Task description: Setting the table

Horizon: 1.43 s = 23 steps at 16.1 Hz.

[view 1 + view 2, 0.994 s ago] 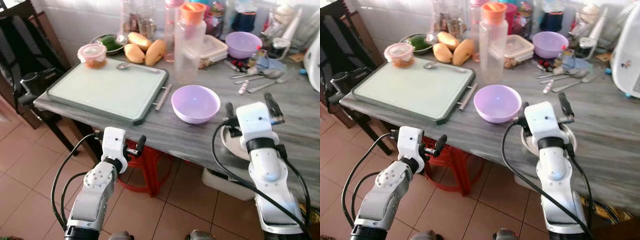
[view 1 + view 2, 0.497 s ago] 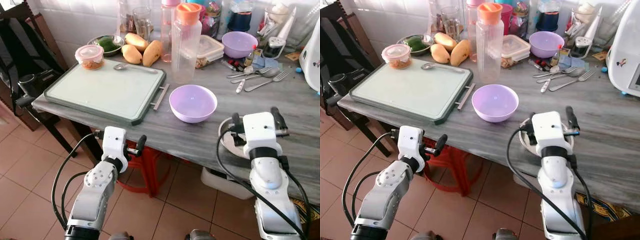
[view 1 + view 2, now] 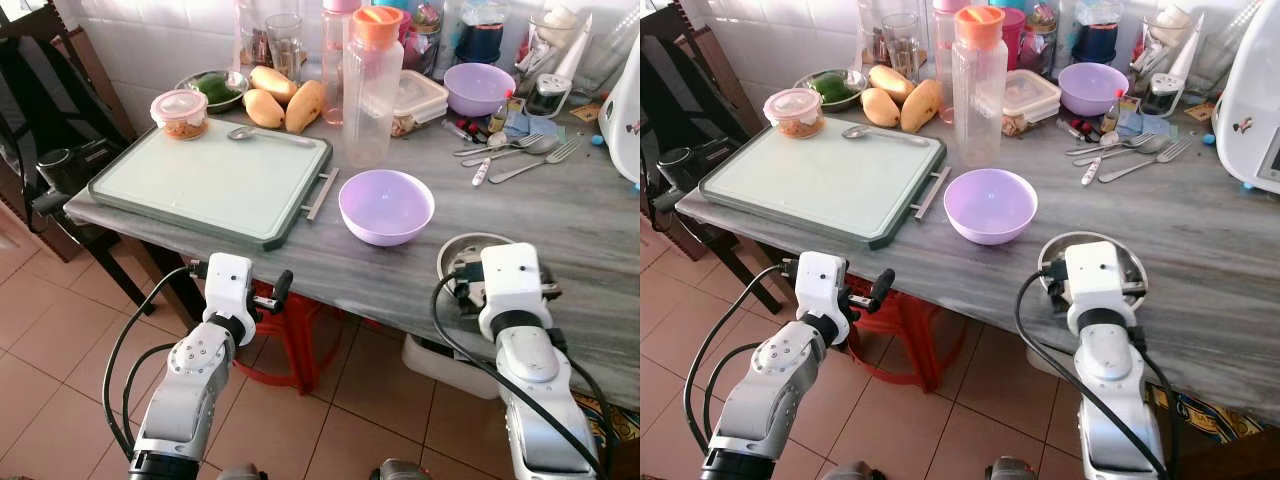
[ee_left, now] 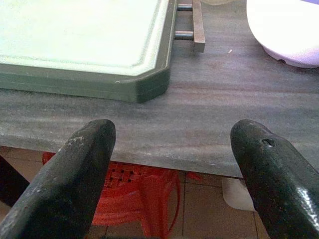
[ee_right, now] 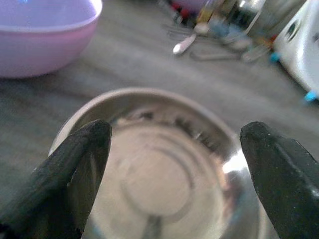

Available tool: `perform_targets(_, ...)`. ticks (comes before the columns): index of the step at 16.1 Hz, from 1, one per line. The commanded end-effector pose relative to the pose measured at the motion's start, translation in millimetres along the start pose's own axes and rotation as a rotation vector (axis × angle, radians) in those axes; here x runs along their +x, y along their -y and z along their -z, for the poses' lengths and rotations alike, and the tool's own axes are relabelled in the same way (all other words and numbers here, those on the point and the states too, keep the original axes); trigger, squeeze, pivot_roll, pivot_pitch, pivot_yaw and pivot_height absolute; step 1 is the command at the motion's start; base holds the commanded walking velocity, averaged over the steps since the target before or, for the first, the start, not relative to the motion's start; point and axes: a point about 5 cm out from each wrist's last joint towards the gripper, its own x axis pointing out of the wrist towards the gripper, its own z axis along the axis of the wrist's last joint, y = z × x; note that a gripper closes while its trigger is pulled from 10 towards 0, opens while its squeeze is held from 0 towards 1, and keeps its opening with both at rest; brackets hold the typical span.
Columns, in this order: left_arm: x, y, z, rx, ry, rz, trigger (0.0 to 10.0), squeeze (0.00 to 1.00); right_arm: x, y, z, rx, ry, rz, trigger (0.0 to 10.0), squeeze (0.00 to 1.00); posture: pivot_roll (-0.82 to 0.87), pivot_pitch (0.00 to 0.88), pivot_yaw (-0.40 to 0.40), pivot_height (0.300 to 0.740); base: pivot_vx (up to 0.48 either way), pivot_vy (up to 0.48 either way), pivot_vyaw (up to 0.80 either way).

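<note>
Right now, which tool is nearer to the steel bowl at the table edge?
Right. The right tool hangs over the steel bowl, fingers open. The left tool is off the table edge, below the green tray.

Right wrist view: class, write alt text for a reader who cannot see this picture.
Two black fingers of the open right end effector straddle a shiny steel bowl on a grey table. A lilac bowl sits beyond it, with blurred cutlery further back.
</note>
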Motion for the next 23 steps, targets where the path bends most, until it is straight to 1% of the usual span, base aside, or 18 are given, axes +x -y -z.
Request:
perform_targets(1, 0.5, -1.9, 0.9, 0.011, -0.01, 0.005, 10.0, 0.0, 1.9, -1.6, 4.1, 0.023, -0.036, -0.018, 10.0, 0.0, -0.06, 0.018, 0.056, 0.74, 0.0, 0.0, 0.0)
perform_targets(3, 0.4, -2.5, 0.7, 0.012, -0.011, 0.003, 10.0, 0.0, 4.6, -6.6, 3.5, 0.04, -0.059, -0.062, 10.0, 0.0, -0.05, 0.021, 0.056, 0.74, 0.0, 0.0, 0.0)
perform_targets(7, -0.1, -2.9, 0.6, 0.014, -0.012, 0.003, 10.0, 0.0, 10.8, -8.7, 3.0, 0.065, -0.093, -0.1, 10.0, 0.0, -0.05, 0.023, 0.055, 0.74, 0.0, 0.0, 0.0)
perform_targets(11, -0.2, -2.3, 0.8, 0.015, -0.011, 0.004, 10.0, 0.0, 14.9, -12.5, 5.3, 0.053, -0.131, -0.175, 10.0, 0.0, -0.05, 0.021, 0.052, 0.74, 0.0, 0.0, 0.0)
perform_targets(13, -0.5, -2.0, 1.2, 0.015, -0.011, 0.004, 10.0, 0.0, 14.9, -12.7, 6.3, 0.05, -0.141, -0.184, 10.0, 0.0, -0.05, 0.018, 0.049, 0.74, 0.0, 0.0, 0.0)
perform_targets(15, -0.6, -1.6, 1.4, 0.015, -0.012, 0.004, 10.0, 0.0, 14.6, -12.5, 6.2, 0.051, -0.144, -0.188, 10.0, 0.0, -0.05, 0.016, 0.047, 0.74, 0.0, 0.0, 0.0)
perform_targets(18, -0.5, -1.7, 1.9, 0.016, -0.014, 0.005, 10.0, 0.0, 12.7, -12.5, 4.1, 0.081, -0.147, -0.197, 10.0, 0.0, -0.05, 0.015, 0.049, 0.74, 0.0, 0.0, 0.0)
perform_targets(20, -0.1, -1.8, 1.8, 0.015, -0.015, 0.006, 10.0, 0.0, 12.9, -13.7, -1.4, 0.126, -0.141, -0.199, 10.0, 0.0, -0.05, 0.015, 0.05, 0.74, 0.0, 0.0, 0.0)
perform_targets(23, 1.0, -1.9, 1.4, 0.015, -0.014, 0.007, 10.0, 0.0, 12.8, -14.5, -13.4, 0.145, -0.1, -0.197, 10.0, 0.0, -0.06, 0.015, 0.052, 0.74, 0.0, 0.0, 0.0)
